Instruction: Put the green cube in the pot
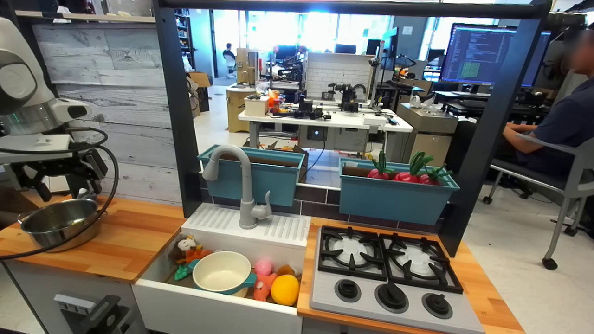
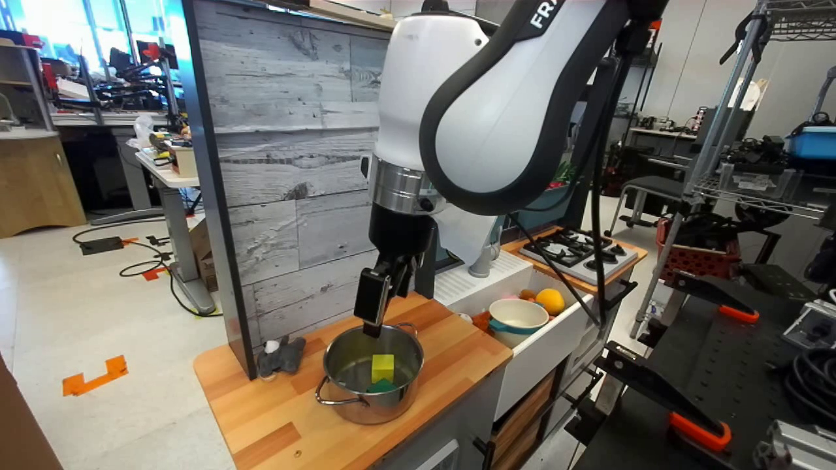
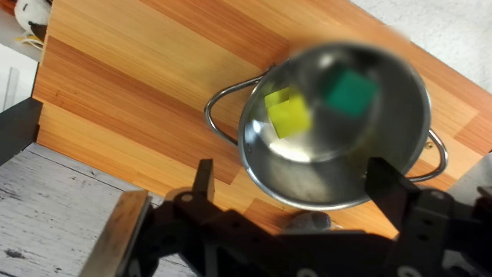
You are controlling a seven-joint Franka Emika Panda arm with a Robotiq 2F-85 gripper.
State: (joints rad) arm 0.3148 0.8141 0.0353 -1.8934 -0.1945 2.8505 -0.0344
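Just below the gripper [image 3: 291, 165], whose fingers [image 3: 202, 177] stand wide apart, the silver pot [image 3: 315, 184] holds the green cube [image 3: 353, 92] with a yellow block [image 3: 292, 115] near it. Above the gripper, in an exterior view, the arm [image 2: 499, 124] carries the letters "FRA" [image 2: 546, 13], running off the top edge, and beside the pot bare wooden counter [image 3: 134, 84] gives open room out to its edge at the white sink [image 1: 213, 306]. Farther off, that sink contains a cream pot [image 1: 222, 271] among toys [image 1: 263, 267], and a teal planter [image 1: 394, 199] bears red radishes [image 1: 406, 177].

Gray faucet [image 1: 247, 190], two teal planters [image 1: 397, 199], yellow block [image 2: 383, 367], two-burner stovetop [image 1: 368, 291]
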